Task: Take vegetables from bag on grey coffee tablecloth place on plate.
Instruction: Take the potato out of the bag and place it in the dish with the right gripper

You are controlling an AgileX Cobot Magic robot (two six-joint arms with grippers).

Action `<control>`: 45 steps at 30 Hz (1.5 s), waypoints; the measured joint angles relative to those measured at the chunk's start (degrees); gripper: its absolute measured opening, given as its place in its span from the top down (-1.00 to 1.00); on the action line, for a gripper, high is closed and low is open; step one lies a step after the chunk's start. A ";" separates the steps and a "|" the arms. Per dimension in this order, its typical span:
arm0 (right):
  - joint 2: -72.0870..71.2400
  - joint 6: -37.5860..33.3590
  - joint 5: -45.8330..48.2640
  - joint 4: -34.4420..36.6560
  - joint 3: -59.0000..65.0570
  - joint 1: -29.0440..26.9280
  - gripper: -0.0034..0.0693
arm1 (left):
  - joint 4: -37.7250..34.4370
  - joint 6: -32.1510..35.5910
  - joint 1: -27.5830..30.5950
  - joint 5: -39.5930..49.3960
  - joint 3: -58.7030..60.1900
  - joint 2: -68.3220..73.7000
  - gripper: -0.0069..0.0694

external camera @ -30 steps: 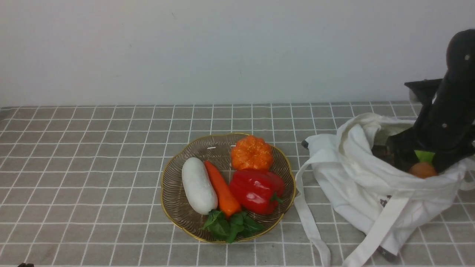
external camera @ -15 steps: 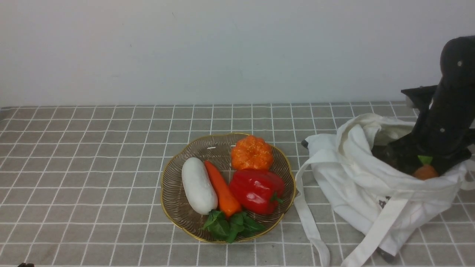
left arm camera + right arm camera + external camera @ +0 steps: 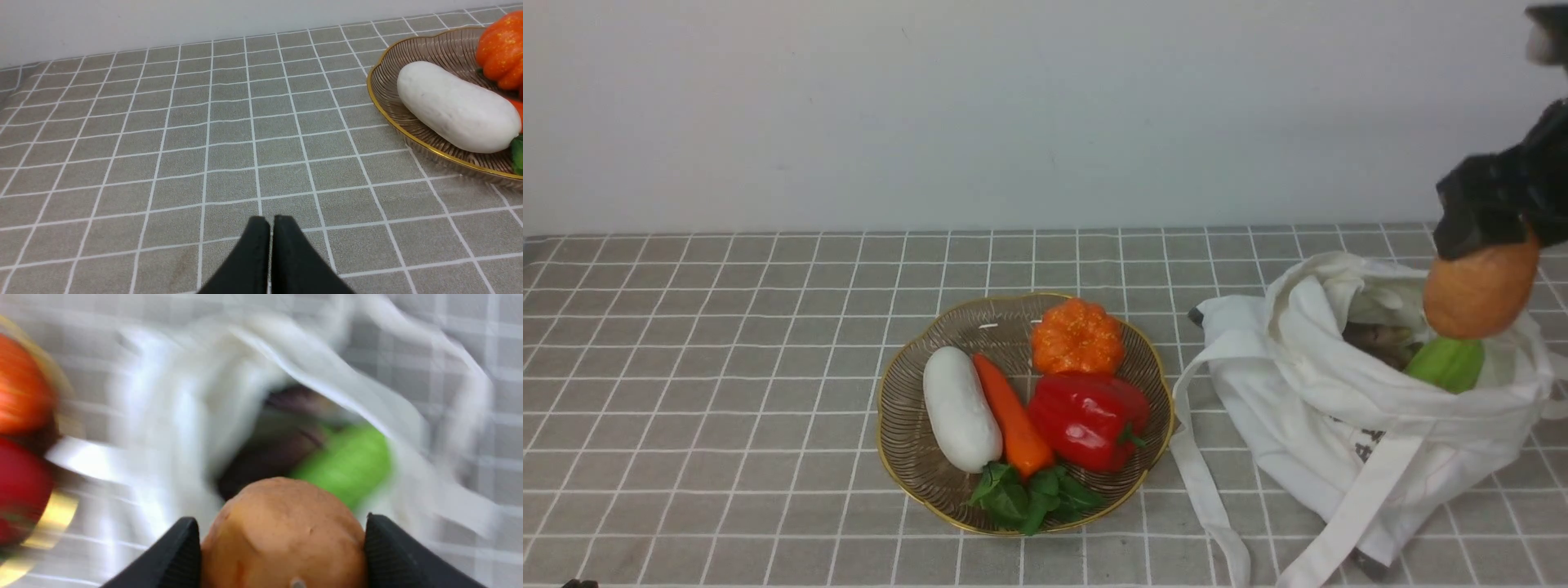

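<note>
Front view: right gripper [image 3: 1486,216], clamped on one orange-brown vegetable [image 3: 1480,287], above white bag [image 3: 1250,376]; one plate [image 3: 907,392], bearing five vegetables

Left wrist view: left gripper [image 3: 271,228], fingertips close, whether touching cannot be told

Right wrist view: green gourd [image 3: 351,461] inside bag

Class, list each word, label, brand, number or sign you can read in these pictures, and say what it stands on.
No text is readable anywhere.
Small dark print on the floppy cream-white cloth bag: only part shows, folded and too small to read.
Round brownish ribbed-glass plate with gold rim: no lettering seen.
</note>
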 joint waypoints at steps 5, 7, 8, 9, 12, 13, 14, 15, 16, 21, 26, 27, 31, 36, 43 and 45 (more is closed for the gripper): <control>-2.95 -9.45 -5.01 16.19 0.00 3.64 -0.36 | 0.00 0.00 0.00 0.00 0.00 0.00 0.83; -2.57 -12.60 -7.11 20.83 0.00 6.62 -0.36 | 0.00 0.00 0.00 0.00 0.00 0.00 0.83; -1.88 -14.72 -8.46 23.72 0.00 8.51 -0.36 | 0.00 0.00 0.00 0.00 0.00 0.00 0.83; -1.03 -16.18 -9.84 25.72 0.00 10.42 -0.36 | 0.00 0.00 0.00 0.00 0.00 0.00 0.83; 2.56 -18.46 -14.05 30.27 0.00 15.82 -0.36 | 0.00 0.00 0.00 0.00 0.00 0.00 0.83; 2.85 -18.60 -14.05 30.55 0.00 15.82 -0.36 | 0.00 0.00 0.00 0.00 0.00 0.00 0.83; 5.40 -19.82 -16.49 32.62 0.00 18.37 -0.36 | 0.00 0.00 0.00 0.00 0.00 0.00 0.83; 6.74 -20.52 -18.13 33.48 0.00 19.80 -0.36 | 0.00 0.00 0.00 0.00 0.00 0.00 0.83; 8.43 -21.33 -19.86 34.52 0.00 21.11 -0.36 | 0.00 0.00 0.00 0.00 0.00 0.00 0.83; 16.50 -24.09 -27.50 38.02 0.00 25.38 -0.36 | 0.00 0.00 0.00 0.00 0.00 0.00 0.83; 24.35 -24.47 -29.35 38.42 -2.87 27.36 -0.36 | 0.00 0.00 0.00 0.00 0.00 0.00 0.83; 25.56 -24.51 -29.35 38.42 -3.59 27.59 -0.36 | 0.00 0.00 0.00 0.00 0.00 0.00 0.83; 28.69 -24.64 -29.35 38.42 -5.24 27.98 -0.36 | 0.00 0.00 0.00 0.00 0.00 0.00 0.83; 30.41 -23.31 -28.32 38.42 -5.59 27.99 -0.41 | 0.00 0.00 0.00 0.00 0.00 0.00 0.83; 29.93 -23.11 -24.14 36.16 -6.05 28.04 -0.87 | 0.00 0.00 0.00 0.00 0.00 0.00 0.83; 29.25 -22.40 -21.54 33.17 -7.44 28.04 -0.94 | 0.00 0.00 0.00 0.00 0.00 0.00 0.83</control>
